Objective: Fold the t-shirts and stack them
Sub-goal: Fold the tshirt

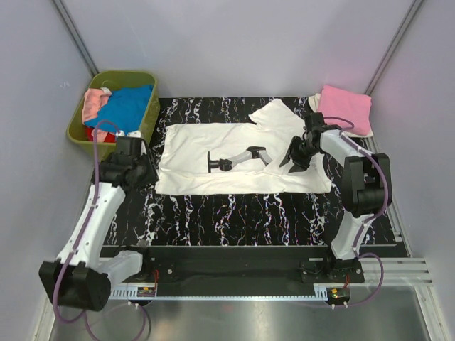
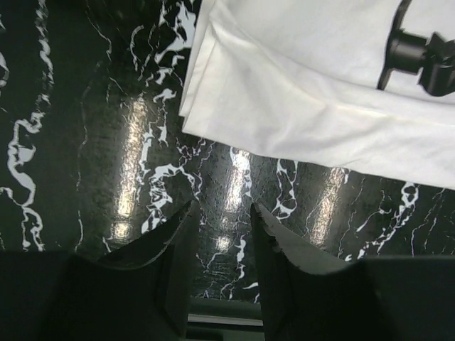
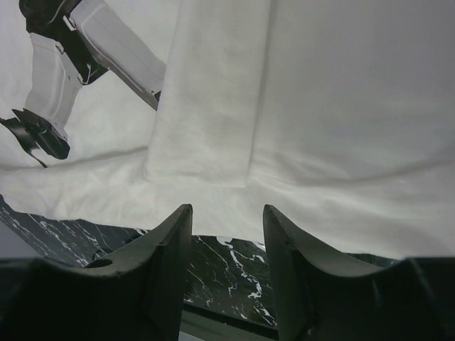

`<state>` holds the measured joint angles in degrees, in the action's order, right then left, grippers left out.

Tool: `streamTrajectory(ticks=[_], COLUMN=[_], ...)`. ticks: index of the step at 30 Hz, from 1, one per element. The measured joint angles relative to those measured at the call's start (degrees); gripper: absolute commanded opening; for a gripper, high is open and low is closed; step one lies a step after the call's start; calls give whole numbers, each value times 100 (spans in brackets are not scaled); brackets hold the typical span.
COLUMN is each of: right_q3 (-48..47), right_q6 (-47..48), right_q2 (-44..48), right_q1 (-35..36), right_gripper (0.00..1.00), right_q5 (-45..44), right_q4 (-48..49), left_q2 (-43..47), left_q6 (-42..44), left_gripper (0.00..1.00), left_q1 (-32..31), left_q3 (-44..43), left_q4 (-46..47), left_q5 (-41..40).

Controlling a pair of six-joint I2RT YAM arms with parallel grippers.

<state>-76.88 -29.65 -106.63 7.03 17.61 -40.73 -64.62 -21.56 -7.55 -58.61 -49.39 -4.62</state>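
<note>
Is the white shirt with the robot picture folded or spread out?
Mostly spread out: the white shirt lies flat on the black table, print showing, one sleeve sticking out.

We see bare tabletop (image 1: 234, 213) along the near edge of the white shirt (image 1: 192, 153); the basket (image 1: 74, 126) crowds, it seems, the far-left corner.

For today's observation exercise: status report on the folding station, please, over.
Left gripper open, empty, over table beside white t-shirt. Right gripper open, empty, above shirt's edge. Shirt spread flat. Nothing in the way.
</note>
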Motion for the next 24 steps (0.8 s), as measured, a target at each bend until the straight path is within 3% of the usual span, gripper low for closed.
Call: streamTrajectory(ticks=[8,17,20,24], right_q3=[-138,-549,-560,-595], right_q6=[-24,-24,-33,-48], right_q2=[-577,-1075,-1139,-1152], right_q1=[11,59,96,122], right_gripper=[44,39,30,12], right_q5=[9,-9,-11,-15], right_q4=[192,216,216,212], left_q2=[1897,2192,2181,2216], left_q6=[219,229,229,229], left_gripper=[45,45,46,46], left_q1=[0,0,0,0], left_q3=[372,468,492,503], left_q4=[87,109,103,107], left_q5=[-404,-706,-741,-772])
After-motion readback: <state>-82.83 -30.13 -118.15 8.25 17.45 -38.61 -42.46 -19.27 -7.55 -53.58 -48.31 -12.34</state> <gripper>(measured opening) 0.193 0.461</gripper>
